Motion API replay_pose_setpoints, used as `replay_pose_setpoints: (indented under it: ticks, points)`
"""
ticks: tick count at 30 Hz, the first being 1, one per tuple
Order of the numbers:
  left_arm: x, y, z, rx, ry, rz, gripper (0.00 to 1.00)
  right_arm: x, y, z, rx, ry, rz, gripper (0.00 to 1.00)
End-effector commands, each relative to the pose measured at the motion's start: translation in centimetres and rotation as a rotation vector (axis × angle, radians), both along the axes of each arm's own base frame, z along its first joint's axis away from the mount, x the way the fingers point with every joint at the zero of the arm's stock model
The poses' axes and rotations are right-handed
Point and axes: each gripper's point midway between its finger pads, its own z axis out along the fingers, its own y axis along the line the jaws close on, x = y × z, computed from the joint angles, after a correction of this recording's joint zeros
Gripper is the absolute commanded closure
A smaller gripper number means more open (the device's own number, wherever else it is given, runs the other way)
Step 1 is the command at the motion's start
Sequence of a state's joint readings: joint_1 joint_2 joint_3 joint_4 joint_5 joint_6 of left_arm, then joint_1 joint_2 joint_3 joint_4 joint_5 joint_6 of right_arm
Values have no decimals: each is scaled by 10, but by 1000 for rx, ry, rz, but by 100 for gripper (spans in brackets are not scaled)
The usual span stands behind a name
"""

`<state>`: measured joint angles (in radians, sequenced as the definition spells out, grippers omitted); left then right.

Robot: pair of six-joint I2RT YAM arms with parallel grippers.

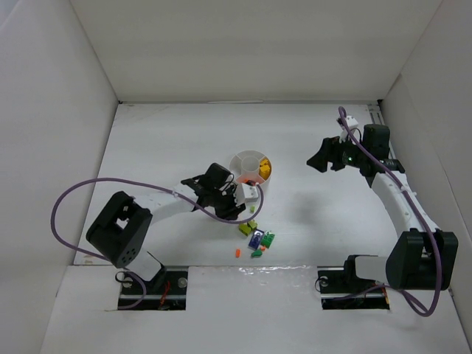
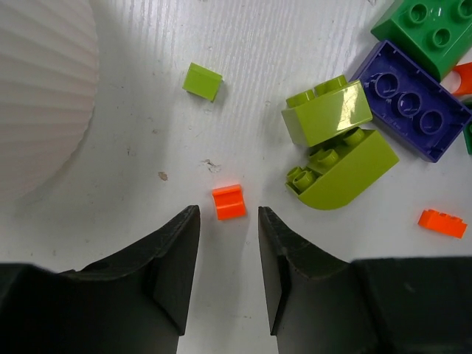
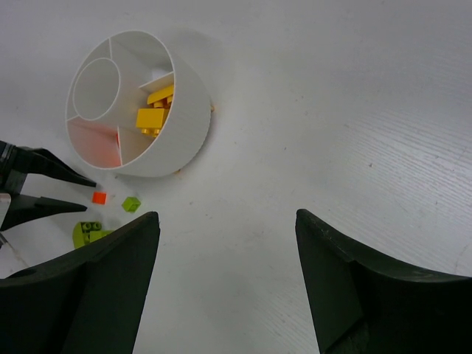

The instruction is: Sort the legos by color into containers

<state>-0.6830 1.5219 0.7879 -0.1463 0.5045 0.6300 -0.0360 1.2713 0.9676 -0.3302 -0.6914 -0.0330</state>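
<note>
A robotics lab test cell: plain white panels (image 1: pixel 51 110) box in a white counter (image 1: pixel 169 133) left, right and far; a left arm (image 1: pixel 164 209) and right arm (image 1: pixel 398 199) are bolted at its near edge.

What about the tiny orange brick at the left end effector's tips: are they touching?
Apart. The left wrist view shows bare table between the orange brick and the left end effector on both sides.

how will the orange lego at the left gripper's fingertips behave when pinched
The orange lego looks hard and glossy: probably stiff, maybe slippery. It is tiny, likely light, so it may skid if one finger of the left gripper touches first. Blocky, unlikely to roll.
</note>
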Motion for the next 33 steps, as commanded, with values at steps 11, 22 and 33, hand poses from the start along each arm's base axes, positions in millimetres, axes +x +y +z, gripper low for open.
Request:
replay_pose_setpoints:
  ticks: [11,22,33]
  points:
    - [15,-10,3,-16,-8,29,65,11,-3,20,-6,-65,4,21]
    - [10,2,-9,39,-26,29,65,12,-3,17,-12,-62,8,21]
    - [8,-3,-9,57,-57,17,67,13,-3,17,-18,-67,12,21]
